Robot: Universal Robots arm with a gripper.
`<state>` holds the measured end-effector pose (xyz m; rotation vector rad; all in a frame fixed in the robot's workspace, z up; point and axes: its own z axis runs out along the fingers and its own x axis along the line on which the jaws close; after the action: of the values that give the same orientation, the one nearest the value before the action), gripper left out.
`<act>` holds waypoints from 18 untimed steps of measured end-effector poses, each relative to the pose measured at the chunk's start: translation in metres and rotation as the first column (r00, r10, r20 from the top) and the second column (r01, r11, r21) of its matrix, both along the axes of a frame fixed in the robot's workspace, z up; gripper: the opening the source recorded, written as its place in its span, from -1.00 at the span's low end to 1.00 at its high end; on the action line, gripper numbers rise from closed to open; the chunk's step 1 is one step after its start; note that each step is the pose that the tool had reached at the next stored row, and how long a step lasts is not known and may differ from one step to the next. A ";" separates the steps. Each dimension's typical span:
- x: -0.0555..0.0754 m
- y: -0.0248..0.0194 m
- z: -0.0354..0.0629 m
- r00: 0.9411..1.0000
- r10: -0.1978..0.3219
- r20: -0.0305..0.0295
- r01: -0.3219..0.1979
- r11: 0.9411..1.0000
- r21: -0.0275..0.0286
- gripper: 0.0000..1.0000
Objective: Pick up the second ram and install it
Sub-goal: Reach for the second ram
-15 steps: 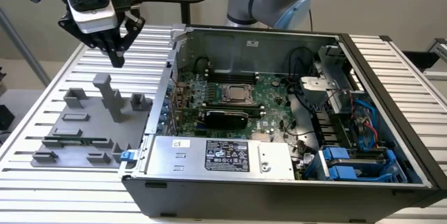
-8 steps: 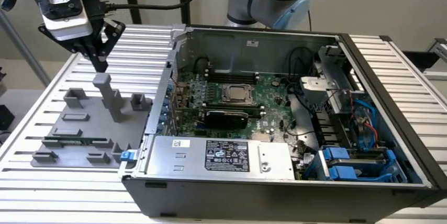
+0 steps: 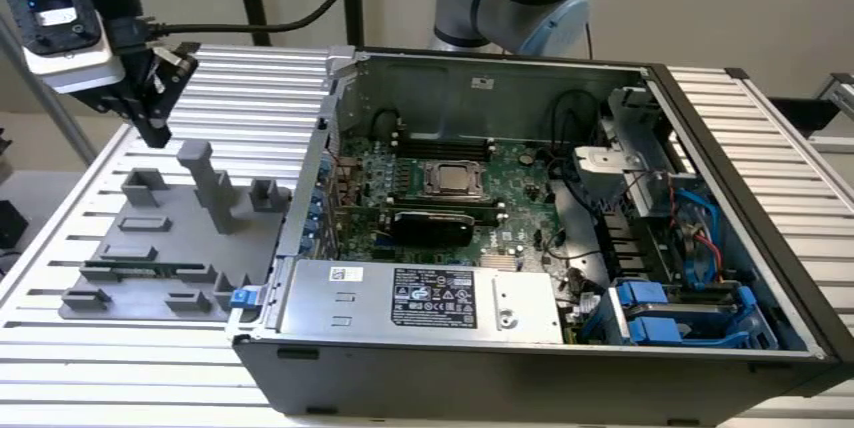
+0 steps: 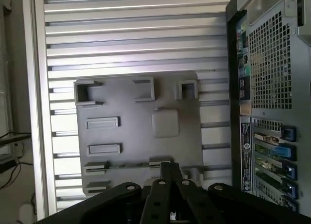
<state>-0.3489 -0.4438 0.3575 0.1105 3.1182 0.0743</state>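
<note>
hovering pincer near tall grey post

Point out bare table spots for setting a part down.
Bare slats beyond the fixture tray, beside the computer case; another strip on the tray's near side. The tray, holding the second ram, and the case interior are crowded.

Gripper hangs in open air over the far end of the grey fixture plate, on the exterior view's left. Tall post and short blocks stick up beneath it. Second ram lies low at the plate's near end, top side open. Computer case wall blocks the plate's right side. Slatted table is free to the left.
</note>
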 end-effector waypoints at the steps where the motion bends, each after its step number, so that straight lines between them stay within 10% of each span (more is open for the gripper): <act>1: -0.004 -0.0004 -0.0014 1.000 0.000 0.000 0.000 1.000 0.000 -1.00; 12: -0.050 -0.0072 -0.0164 1.000 0.000 -0.004 0.000 1.000 0.000 -1.00; 18: -0.053 -0.0244 -0.0232 1.000 0.000 -0.016 0.000 1.000 0.000 -1.00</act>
<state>-0.4022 -0.4682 0.3343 0.1116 3.1345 0.0736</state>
